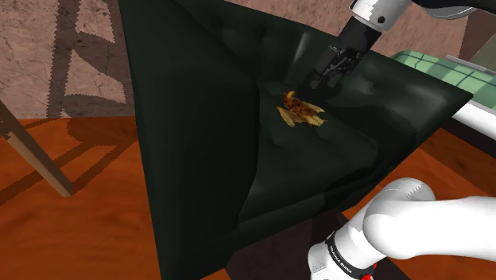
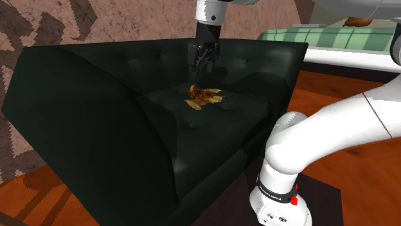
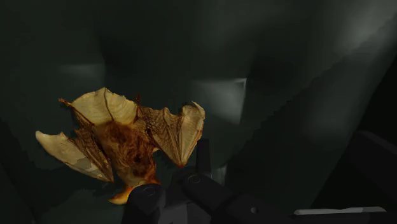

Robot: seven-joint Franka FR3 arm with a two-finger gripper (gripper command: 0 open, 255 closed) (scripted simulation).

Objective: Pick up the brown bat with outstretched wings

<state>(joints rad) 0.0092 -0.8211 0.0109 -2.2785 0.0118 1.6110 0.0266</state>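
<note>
1. The all-black two-finger gripper (image 1: 325, 79) hangs above the seat, near the tufted backrest (image 2: 148, 59). Its fingers stand apart and hold nothing.
2. The brown bat with spread tan wings (image 1: 300, 111) lies flat on the seat cushion (image 2: 215, 125) of a dark green padded sofa (image 2: 71, 103), toward the back and clear of the fingertips.
3. Bare cushion surrounds the bat; the front edge is well apart.
4. The wrist view is dim; the bat seems to lie ahead of the fingers.
</note>
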